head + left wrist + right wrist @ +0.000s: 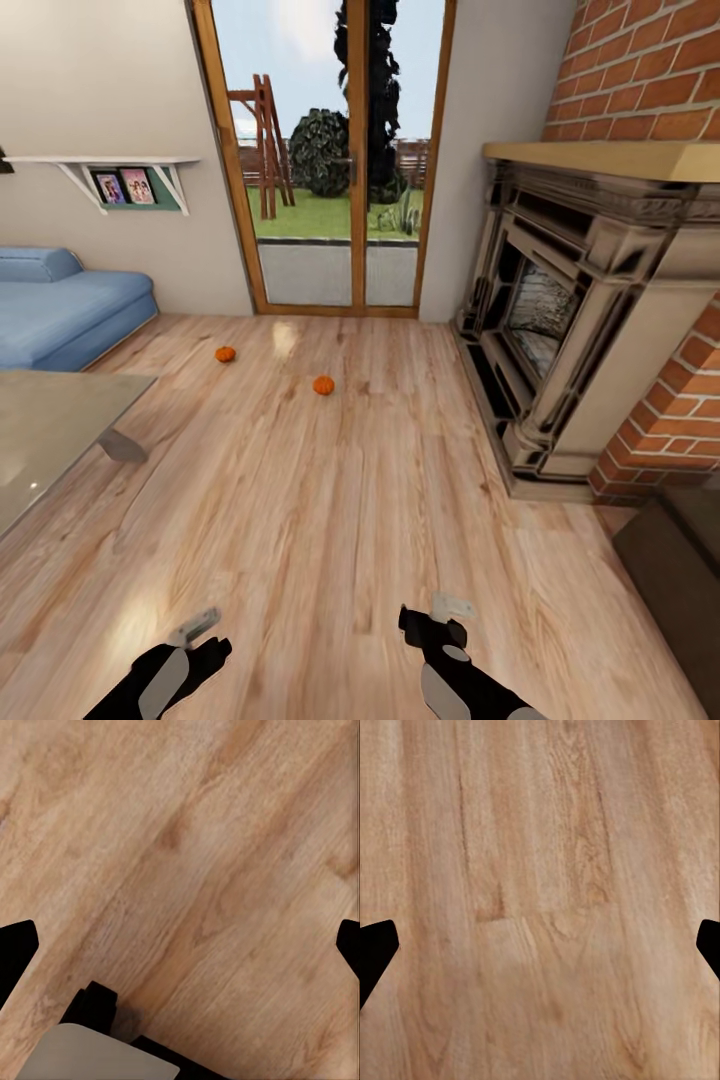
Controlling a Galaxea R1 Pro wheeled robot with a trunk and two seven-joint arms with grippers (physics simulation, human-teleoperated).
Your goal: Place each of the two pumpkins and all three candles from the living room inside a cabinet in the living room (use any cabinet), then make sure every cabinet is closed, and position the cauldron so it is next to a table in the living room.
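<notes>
Hanging low over the plank floor (pixel 330 520), the left gripper (pixel 180 937) and right gripper (pixel 540 945) both had jaws spread wide, holding nothing. At nine o'clock sat the glass worktop (pixel 50 430). Farther off, two pumpkins lay on the floor apart, one (pixel 323 385) at twelve, another (pixel 225 354) toward eleven, before the glass door (pixel 330 160).

bare floor (pixel 330 500) ahead, table (pixel 50 430) left, fireplace (pixel 570 330) right

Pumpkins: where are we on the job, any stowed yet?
None stowed: both pumpkins sit on the wood floor near the glass door. Nothing in hand: left gripper and right gripper are open, over bare floor. Everything remains; table is at left.
</notes>
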